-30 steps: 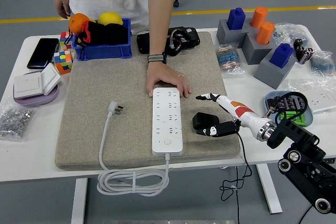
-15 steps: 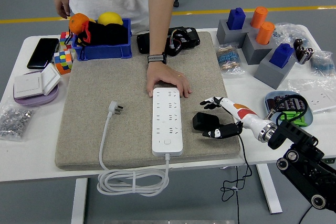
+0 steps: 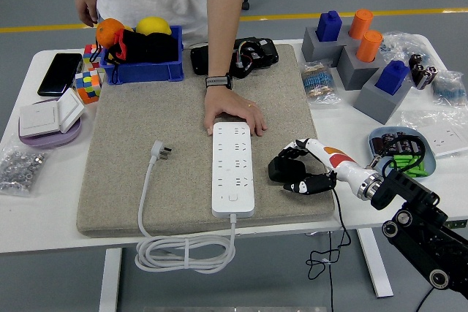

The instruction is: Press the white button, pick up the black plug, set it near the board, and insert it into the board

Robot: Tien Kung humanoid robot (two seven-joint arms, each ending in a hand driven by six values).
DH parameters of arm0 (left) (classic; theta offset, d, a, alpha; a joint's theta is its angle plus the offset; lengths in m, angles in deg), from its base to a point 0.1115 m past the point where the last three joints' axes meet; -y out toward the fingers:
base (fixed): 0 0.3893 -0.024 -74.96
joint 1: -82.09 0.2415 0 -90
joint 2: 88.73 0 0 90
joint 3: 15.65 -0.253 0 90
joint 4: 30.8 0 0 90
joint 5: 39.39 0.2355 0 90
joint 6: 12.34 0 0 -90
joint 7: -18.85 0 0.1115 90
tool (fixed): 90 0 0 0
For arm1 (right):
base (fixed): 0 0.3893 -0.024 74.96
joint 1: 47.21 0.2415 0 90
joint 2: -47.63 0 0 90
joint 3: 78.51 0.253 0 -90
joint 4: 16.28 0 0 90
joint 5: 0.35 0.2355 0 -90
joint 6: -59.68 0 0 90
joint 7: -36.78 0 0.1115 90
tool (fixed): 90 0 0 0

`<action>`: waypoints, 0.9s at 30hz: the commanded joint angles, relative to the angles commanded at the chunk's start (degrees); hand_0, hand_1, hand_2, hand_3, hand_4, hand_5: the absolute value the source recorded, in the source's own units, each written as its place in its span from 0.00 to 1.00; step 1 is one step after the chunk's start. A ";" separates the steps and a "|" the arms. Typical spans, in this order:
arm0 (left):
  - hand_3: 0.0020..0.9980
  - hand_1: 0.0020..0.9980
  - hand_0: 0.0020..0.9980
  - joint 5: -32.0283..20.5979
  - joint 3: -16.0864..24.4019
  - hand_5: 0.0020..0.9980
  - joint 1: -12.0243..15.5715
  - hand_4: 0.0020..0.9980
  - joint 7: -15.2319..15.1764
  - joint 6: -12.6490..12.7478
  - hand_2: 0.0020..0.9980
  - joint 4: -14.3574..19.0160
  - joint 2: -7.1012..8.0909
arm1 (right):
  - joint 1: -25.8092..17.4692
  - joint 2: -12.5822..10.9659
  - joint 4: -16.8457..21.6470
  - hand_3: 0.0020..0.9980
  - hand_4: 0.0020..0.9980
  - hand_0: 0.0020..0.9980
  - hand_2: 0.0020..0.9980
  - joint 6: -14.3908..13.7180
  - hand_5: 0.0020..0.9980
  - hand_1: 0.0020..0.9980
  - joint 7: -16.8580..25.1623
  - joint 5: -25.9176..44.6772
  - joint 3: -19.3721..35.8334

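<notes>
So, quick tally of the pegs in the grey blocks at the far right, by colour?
Blue pegs: 2
Orange pegs: 2
Total: 4, each upright in a grey block.

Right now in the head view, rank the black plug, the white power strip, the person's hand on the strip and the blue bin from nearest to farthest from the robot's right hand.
1. Black plug: at the right hand, fingers curling around it.
2. White power strip: just left of the plug, mid-mat.
3. Person's hand: resting on the strip's far end.
4. Blue bin: far-left corner of the mat.
</notes>
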 joint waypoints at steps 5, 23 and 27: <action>0.59 0.50 0.48 0.23 0.21 0.26 -0.06 0.58 0.01 0.02 0.50 0.00 0.06 | 0.11 -0.09 -0.17 0.60 0.86 0.62 0.58 -1.13 0.07 0.57 0.99 -0.30 -0.11; 0.59 0.50 0.48 -0.15 -0.22 0.26 -0.21 0.58 0.03 -0.06 0.50 0.00 0.09 | 0.03 -0.26 -0.89 0.55 0.83 0.49 0.48 -1.58 0.00 0.47 2.40 0.16 -1.48; 0.59 0.50 0.48 -0.09 -0.34 0.26 -0.27 0.58 0.04 -0.11 0.50 0.00 0.20 | -0.15 -0.40 -0.19 0.54 0.78 0.46 0.41 -1.79 0.00 0.40 2.92 0.29 -1.55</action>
